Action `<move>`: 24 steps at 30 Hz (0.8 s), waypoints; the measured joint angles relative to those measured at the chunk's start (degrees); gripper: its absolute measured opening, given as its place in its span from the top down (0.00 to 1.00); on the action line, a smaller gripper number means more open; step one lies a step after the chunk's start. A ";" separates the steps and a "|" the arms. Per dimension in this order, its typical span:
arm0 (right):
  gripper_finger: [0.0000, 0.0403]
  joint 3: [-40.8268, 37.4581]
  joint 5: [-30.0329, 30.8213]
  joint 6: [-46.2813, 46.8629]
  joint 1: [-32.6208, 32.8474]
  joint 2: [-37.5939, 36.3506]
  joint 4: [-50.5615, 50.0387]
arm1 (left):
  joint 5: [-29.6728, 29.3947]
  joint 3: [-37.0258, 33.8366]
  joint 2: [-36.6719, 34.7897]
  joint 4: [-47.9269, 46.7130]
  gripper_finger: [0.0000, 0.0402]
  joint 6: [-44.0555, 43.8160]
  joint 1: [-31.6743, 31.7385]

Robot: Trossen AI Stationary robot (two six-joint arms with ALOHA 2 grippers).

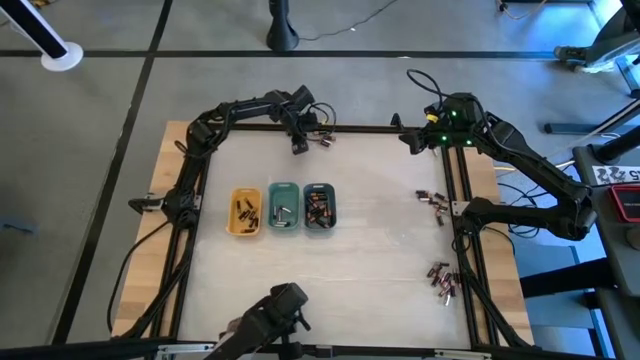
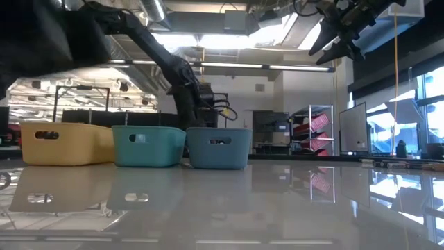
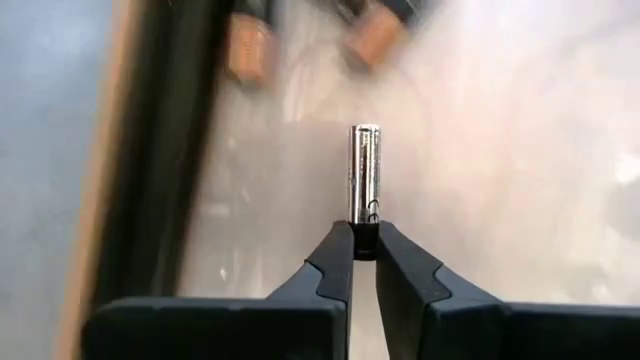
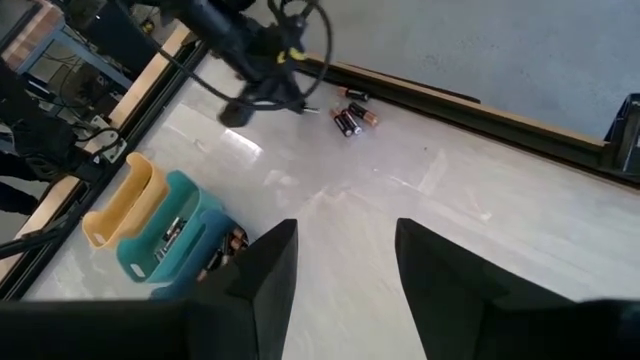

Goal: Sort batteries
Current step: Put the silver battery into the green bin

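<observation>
Nearest to us in the left wrist view, our left gripper [image 3: 365, 243] has its jaws pinching the end of a silvery battery [image 3: 365, 170], which stands out straight from the fingertips above the pale bench [image 3: 520, 180]. Just beyond it we see two copper-toned batteries [image 3: 305, 45], blurred, lying by the dark frame rail at the bench's far edge. From the high view we place this left gripper [image 1: 299, 143] at the far edge of the bench, left of centre, with a few loose batteries [image 1: 324, 139] just beside it. Closer to the middle sit three trays side by side: a yellow tray [image 1: 245, 213], a green tray [image 1: 284, 207] and a grey-blue tray [image 1: 319, 207], each holding batteries. Along the right side of the bench we see one scatter of batteries [image 1: 432, 200] level with the trays and another cluster [image 1: 441, 279] nearer the front edge. Our right gripper [image 1: 414, 140] hangs above the far right part of the bench, well apart from the trays, its jaws spread and holding nothing, as the right wrist view shows past its two dark fingers [image 4: 268, 272].
</observation>
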 joint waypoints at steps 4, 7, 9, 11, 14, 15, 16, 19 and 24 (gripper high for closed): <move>0.57 0.00 -0.02 -0.17 0.02 0.00 0.05 | 0.28 0.21 -4.22 -9.34 0.96 2.82 0.04; 0.57 0.00 -0.01 -0.93 0.02 0.00 0.12 | 1.44 0.27 -6.30 -16.83 0.94 4.06 -0.29; 0.57 0.00 0.00 -1.20 0.01 0.00 0.13 | 3.58 0.04 -8.14 -20.45 0.94 4.20 -0.72; 0.57 0.00 0.06 -1.24 0.00 0.00 0.23 | 6.52 -0.89 -11.25 -20.85 0.95 3.90 -1.21; 0.57 0.00 0.07 -1.46 0.00 0.00 0.63 | 9.27 -3.79 -15.93 -19.99 0.96 2.42 -2.44; 0.57 0.00 0.07 -1.46 0.00 0.00 0.81 | 9.62 -5.09 -17.27 -19.30 0.96 1.63 -3.04; 0.57 0.00 0.11 -1.46 0.00 0.00 1.02 | 9.77 -6.53 -18.75 -18.86 0.96 0.89 -3.74; 0.57 0.00 0.16 -1.48 0.00 0.00 2.11 | 10.06 -12.59 -24.31 -16.44 0.95 -2.18 -5.70; 0.57 0.00 1.09 -1.59 0.00 -0.02 2.26 | 10.43 -26.83 -32.08 -10.79 0.95 -6.88 -10.53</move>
